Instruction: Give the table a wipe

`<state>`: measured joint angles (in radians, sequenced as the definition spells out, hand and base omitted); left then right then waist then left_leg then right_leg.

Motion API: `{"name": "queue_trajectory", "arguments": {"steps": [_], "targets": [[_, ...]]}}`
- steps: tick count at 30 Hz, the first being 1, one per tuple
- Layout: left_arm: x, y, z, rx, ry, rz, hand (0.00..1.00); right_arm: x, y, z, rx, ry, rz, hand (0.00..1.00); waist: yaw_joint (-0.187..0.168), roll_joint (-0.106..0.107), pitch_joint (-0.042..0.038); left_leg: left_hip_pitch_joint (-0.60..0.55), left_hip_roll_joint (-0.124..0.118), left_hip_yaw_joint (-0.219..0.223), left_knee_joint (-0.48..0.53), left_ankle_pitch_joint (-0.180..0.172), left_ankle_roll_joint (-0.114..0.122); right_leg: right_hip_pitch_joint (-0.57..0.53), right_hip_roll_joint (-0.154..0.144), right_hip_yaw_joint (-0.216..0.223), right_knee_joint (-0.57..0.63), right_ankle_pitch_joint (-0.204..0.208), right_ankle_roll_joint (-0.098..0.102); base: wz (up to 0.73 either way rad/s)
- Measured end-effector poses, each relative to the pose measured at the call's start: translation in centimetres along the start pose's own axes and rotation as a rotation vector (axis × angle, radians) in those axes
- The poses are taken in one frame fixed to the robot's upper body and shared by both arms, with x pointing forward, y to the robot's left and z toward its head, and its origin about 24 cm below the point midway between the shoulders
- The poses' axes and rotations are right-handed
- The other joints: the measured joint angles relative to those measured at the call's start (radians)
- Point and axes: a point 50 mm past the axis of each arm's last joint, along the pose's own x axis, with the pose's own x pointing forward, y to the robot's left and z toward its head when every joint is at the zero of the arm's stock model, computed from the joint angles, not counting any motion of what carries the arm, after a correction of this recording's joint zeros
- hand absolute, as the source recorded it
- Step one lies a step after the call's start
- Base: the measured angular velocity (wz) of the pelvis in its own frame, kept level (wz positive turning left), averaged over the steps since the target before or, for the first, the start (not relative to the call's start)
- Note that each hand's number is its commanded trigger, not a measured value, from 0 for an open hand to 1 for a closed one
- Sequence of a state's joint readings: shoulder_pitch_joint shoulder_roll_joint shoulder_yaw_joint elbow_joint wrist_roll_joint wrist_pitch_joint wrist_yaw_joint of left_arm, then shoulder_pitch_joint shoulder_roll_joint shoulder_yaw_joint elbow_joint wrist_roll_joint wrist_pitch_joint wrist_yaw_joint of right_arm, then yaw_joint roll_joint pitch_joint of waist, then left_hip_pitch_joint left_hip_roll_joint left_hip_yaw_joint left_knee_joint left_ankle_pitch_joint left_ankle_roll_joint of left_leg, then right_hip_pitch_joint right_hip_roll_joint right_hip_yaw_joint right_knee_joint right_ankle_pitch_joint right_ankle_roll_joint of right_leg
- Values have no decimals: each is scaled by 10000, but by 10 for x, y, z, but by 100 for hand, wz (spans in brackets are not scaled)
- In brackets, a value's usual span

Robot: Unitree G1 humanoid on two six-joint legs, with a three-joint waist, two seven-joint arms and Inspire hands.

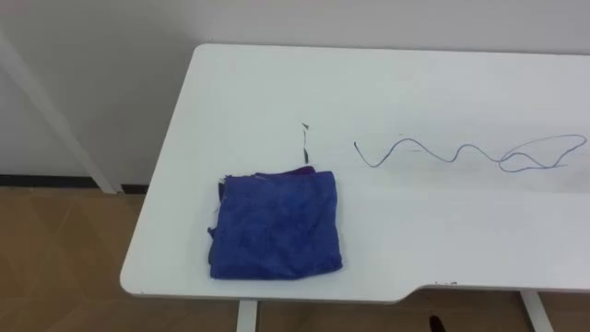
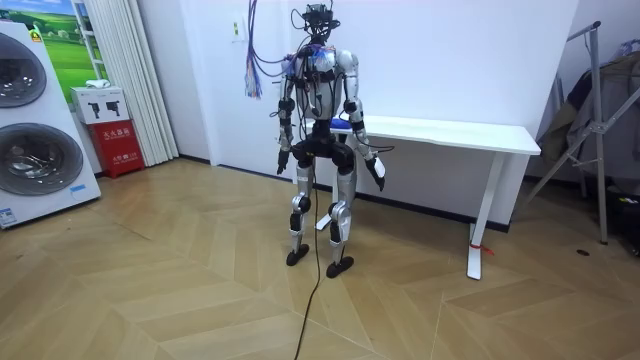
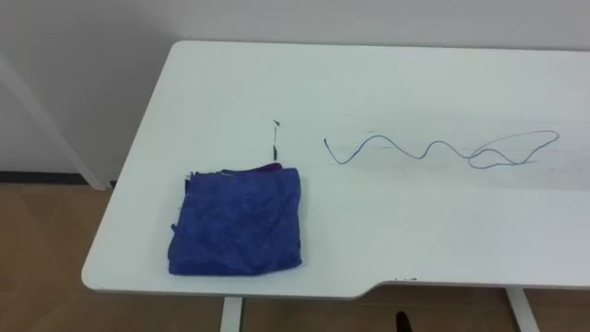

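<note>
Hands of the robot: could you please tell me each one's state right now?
Left hand: cannot be told, hanging by its side.
Right hand: cannot be told, hanging by its side.

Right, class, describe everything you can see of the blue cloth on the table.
The blue cloth is fuzzy, towel-like fabric folded into a rough square, lying flat near the front left corner of the white table. A darker purple layer peeks out along its far edge. Only the table touches it.

Table [image 1: 387, 83] cut off at right, purple layer [image 1: 300, 171] mostly under cloth [image 1: 277, 226]
</note>
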<state>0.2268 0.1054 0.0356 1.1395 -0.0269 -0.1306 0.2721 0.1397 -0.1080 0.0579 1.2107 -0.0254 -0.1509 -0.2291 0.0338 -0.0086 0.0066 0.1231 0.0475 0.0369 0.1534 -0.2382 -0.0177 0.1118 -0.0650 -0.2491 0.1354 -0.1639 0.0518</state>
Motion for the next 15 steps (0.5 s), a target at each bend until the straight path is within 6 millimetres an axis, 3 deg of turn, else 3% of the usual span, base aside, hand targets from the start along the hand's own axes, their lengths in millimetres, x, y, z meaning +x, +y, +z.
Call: {"name": "queue_trajectory", "arguments": {"steps": [15], "targets": [[1,-3,0,-212,143,-373,0,0,1,-2,616,217,253,0,-11,56,20,90,1,26,-15,0,0,72,-2,29,6,0,0,0]]}}
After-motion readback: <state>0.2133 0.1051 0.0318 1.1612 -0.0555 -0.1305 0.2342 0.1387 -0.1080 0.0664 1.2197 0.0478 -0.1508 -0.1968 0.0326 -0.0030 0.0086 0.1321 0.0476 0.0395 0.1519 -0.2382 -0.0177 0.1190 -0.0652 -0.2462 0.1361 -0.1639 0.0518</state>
